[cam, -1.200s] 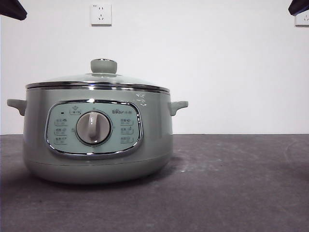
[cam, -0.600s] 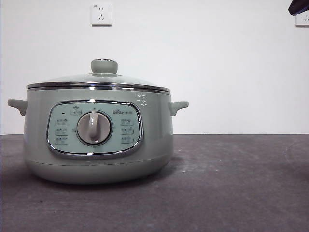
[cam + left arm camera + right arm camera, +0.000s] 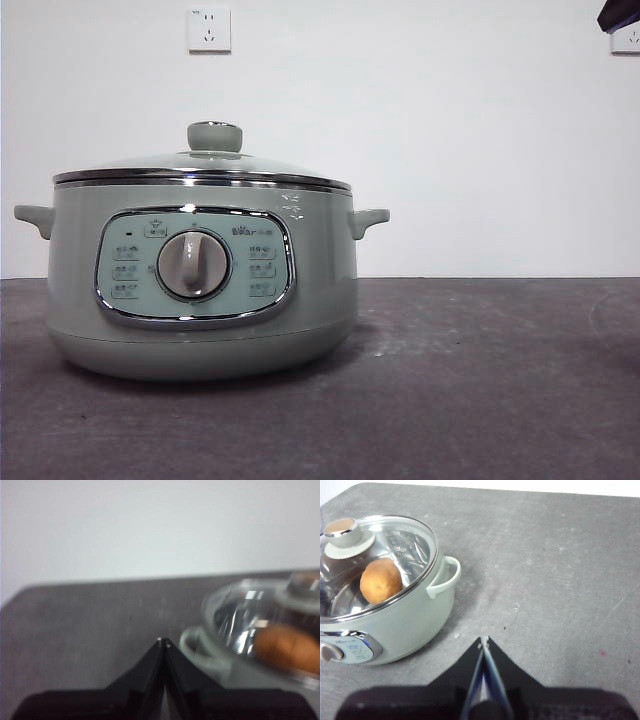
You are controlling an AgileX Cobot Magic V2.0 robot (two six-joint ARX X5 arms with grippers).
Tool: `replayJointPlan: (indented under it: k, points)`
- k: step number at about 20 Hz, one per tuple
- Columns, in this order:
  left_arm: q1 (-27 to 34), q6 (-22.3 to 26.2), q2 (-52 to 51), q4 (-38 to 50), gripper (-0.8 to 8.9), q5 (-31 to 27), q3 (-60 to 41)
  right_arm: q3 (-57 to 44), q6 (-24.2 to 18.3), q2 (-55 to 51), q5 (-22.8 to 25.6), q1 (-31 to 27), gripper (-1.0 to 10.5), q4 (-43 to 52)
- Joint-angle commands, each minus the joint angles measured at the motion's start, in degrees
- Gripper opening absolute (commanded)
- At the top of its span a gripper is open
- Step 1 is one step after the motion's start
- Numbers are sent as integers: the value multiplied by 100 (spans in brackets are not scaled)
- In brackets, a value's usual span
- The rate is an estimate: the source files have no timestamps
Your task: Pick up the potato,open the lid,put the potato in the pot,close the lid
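Note:
The pale sage-green pot [image 3: 205, 290] stands on the dark table at the left, dial facing the front camera. The glass lid [image 3: 200, 165] sits shut on it, its knob [image 3: 215, 136] on top. The orange-brown potato [image 3: 380, 580] lies inside the pot under the glass; it also shows in the left wrist view [image 3: 288, 648]. My right gripper [image 3: 483, 641] is shut and empty, raised above the table beside the pot [image 3: 395, 615]. My left gripper [image 3: 163, 641] is shut and empty, raised beside the pot's side handle [image 3: 197, 647]. In the front view only one black arm tip [image 3: 620, 15] shows.
A white wall with a socket [image 3: 209, 30] stands behind the table. The grey table top [image 3: 480, 380] stretches to the right of the pot. The table's rounded far edge [image 3: 30, 587] shows in the left wrist view.
The black arm tip at the top left corner of the front view has gone out of view. The pot, lid and the other arm tip have not moved.

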Motion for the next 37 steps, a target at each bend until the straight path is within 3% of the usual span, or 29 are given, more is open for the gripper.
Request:
replayJointPlan:
  k: [1, 10, 29, 31, 32, 37]
  points:
    - [127, -127, -205, 118, -3, -4, -516, -11, 52, -9, 26, -2, 1, 31]
    - [328, -129, -776, 105, -3, -11, -1246, -11, 52, -9, 26, -2, 1, 31]
    - [326, -234, -774, -212, -3, -15, -1257, -11, 52, -9, 26, -2, 1, 31]
    - [326, -234, -774, -212, -3, -15, -1257, -11, -1032, -11, 308, -2, 1, -9]
    - [326, -234, -774, -212, -3, -15, -1257, -11, -1250, -46, 343, -2, 1, -2]
    - [326, -234, -774, -210, -3, -15, -1257, -22, -1274, -754, 319, -39, 1, -492]
